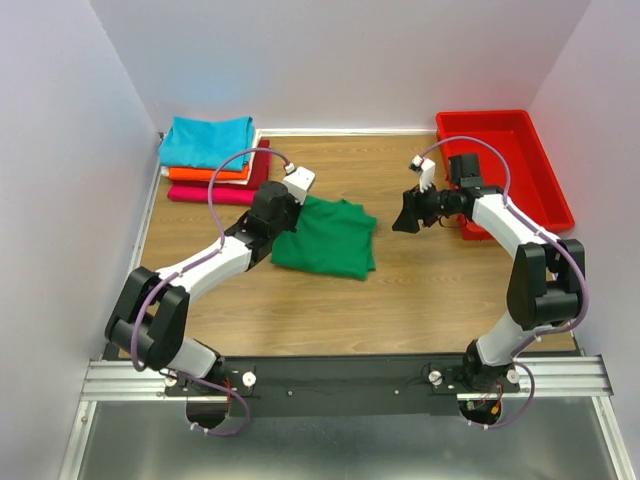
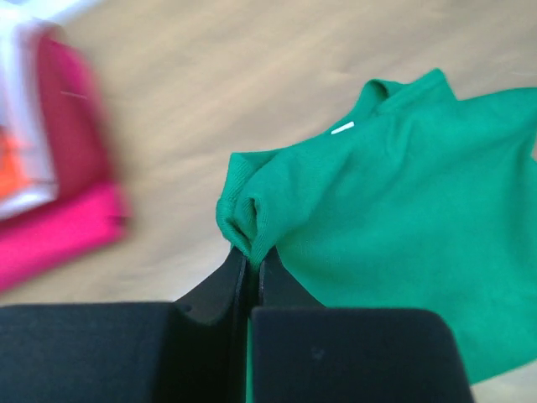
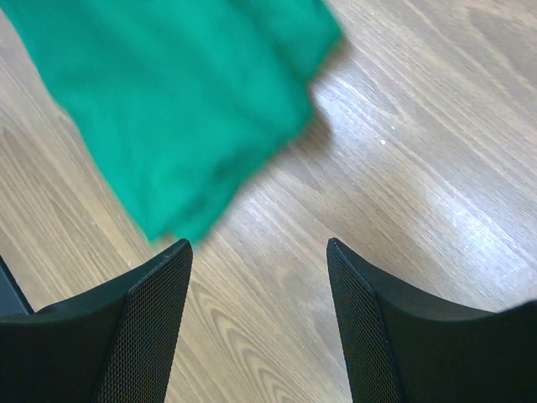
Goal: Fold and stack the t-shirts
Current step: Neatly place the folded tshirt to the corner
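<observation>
Left end effector (image 2: 248, 254) — green t-shirt (image 2: 403, 218) edge

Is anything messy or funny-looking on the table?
Yes. The green t-shirt is held up over the middle of the table, apart from the neat stack of folded shirts in the far left corner. One edge is bunched up, pinched by the left gripper, jaws shut. The right gripper is open and holds nothing.

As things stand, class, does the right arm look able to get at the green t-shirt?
Probably yes. The right gripper hangs open just beside the green t-shirt, with nothing between them. The left gripper is shut on the shirt's far side, well out of its way.
</observation>
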`<state>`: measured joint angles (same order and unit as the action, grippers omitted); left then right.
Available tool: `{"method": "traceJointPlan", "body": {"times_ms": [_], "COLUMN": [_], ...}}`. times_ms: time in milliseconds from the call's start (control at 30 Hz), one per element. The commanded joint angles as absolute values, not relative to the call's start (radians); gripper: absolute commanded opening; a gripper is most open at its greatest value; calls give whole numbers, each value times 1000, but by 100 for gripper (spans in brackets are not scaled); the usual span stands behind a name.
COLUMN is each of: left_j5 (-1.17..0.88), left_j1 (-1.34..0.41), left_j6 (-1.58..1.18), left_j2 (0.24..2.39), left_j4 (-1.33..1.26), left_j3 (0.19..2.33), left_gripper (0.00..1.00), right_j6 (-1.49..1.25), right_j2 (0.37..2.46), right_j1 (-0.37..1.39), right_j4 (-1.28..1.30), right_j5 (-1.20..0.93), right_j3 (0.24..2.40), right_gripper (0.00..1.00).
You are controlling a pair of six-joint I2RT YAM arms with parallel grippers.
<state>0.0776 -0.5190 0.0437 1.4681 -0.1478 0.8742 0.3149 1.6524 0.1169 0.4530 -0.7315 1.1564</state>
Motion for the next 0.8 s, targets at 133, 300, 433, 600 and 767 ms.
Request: {"method": "traceJointPlan", "body": {"times_ms": [133, 300, 433, 600, 767], "left_j5": [428, 480, 497, 520, 515], "left_j1": [-514, -514, -512, -509, -474], "left_j6": [417, 550, 655, 810, 847], "left_j2": [1454, 1480, 1489, 1496, 1532], "left_j4": [-275, -273, -273, -346, -364], "left_j3": [877, 966, 1014, 1028, 1083], "left_gripper": [0, 0, 0, 0, 0], "right_j6": [322, 327, 328, 325, 325], "right_j2": [1615, 1608, 1595, 1582, 1574], "right_j1": [103, 100, 95, 91, 81], "right_j4": [422, 420, 419, 419, 419], "right_j5": [-782, -799, -810, -833, -848], "right_j3": [1120, 1115, 1109, 1106, 1103], "right_gripper": [72, 72, 72, 72, 72]}}
